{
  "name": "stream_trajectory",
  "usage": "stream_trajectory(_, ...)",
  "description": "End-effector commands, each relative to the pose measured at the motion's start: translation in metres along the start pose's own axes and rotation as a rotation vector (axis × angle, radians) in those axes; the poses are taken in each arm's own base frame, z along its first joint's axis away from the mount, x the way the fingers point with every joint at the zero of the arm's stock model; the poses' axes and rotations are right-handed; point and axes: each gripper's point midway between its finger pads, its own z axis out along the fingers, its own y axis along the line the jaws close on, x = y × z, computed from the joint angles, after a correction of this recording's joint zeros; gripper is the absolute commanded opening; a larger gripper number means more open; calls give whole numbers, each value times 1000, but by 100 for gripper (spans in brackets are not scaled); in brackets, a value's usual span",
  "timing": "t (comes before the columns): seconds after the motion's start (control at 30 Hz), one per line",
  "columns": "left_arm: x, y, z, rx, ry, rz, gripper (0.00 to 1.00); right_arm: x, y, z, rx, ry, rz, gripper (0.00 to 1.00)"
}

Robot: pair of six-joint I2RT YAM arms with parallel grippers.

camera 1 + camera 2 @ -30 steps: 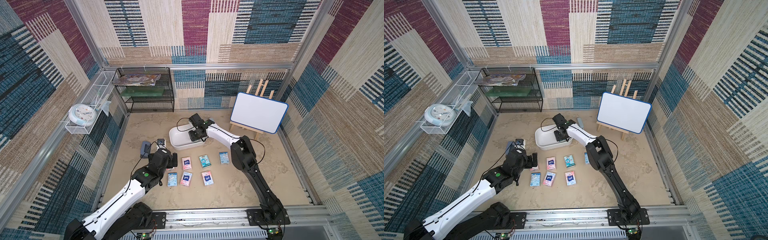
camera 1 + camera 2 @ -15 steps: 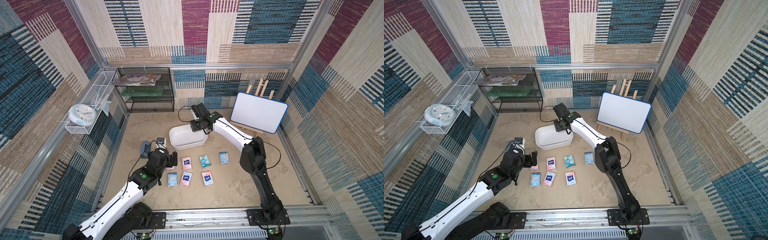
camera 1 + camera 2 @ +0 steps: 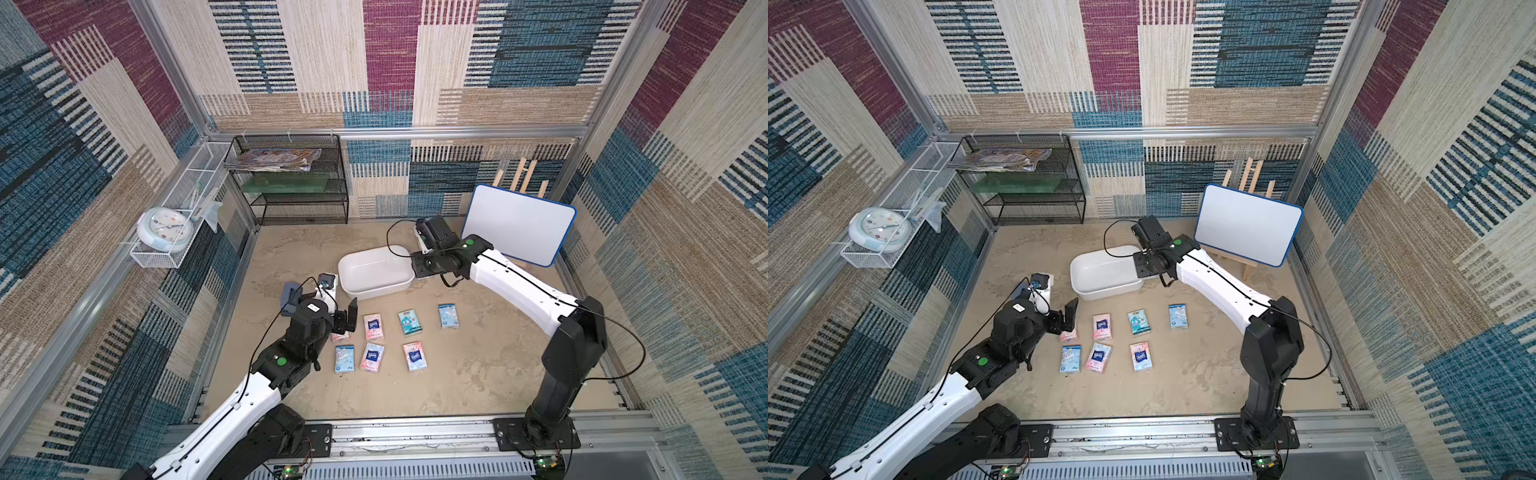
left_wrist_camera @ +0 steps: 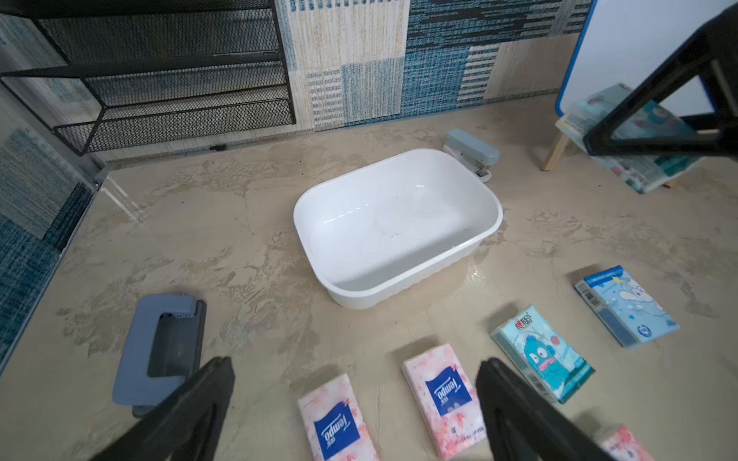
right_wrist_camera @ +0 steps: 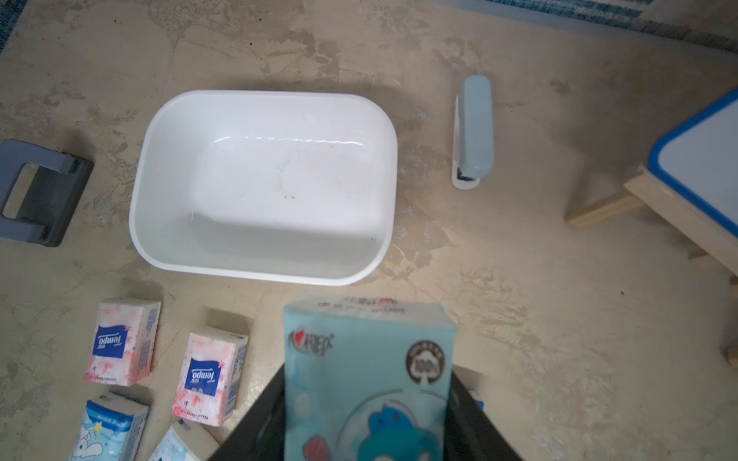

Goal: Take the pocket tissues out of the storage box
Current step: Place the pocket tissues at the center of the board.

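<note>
The white storage box point(image 3: 374, 270) point(image 3: 1104, 270) stands mid-table, and its inside point(image 5: 263, 187) point(image 4: 395, 223) shows bare. My right gripper point(image 5: 365, 415) is shut on a teal pocket tissues packet point(image 5: 367, 359) with a cartoon figure, held in the air just off the box's right end point(image 3: 417, 266). Several more pocket tissues lie in two rows in front of the box, among them a pink one point(image 3: 373, 327), a teal one point(image 3: 409, 323) and a light blue one point(image 3: 448, 316). My left gripper point(image 4: 355, 365) point(image 3: 345, 322) hangs open over the rows' left end, holding nothing.
A grey-blue stapler point(image 5: 473, 131) lies just beyond the box's right end. A grey hole punch point(image 4: 159, 351) sits left of the box. A whiteboard on a wooden easel point(image 3: 519, 224) stands at the back right, a black mesh shelf point(image 3: 299, 183) at the back left, and a white wire basket with a clock point(image 3: 166, 226) hangs on the left wall.
My right gripper has risen out of the box and moved to its right end with the teal packet. The left arm has drawn back a little, jaws still open.
</note>
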Motion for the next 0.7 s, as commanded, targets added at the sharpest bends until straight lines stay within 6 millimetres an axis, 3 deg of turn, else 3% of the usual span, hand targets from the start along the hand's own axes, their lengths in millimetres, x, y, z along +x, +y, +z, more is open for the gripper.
stream_trajectory(0.0,-16,-12,1,60,-59,64,100,22,-13,-11,27,10,58,53)
stream_trajectory(0.23,-28,-15,7,65,-72,78,100,84,-35,-19,43,52,144,54)
stream_trajectory(0.4,-30,-12,12,43,-77,34,100,126,-44,-7,53,101,176,53)
stream_trajectory(0.67,-24,-11,17,29,-60,-1,100,172,-47,12,32,168,199,53)
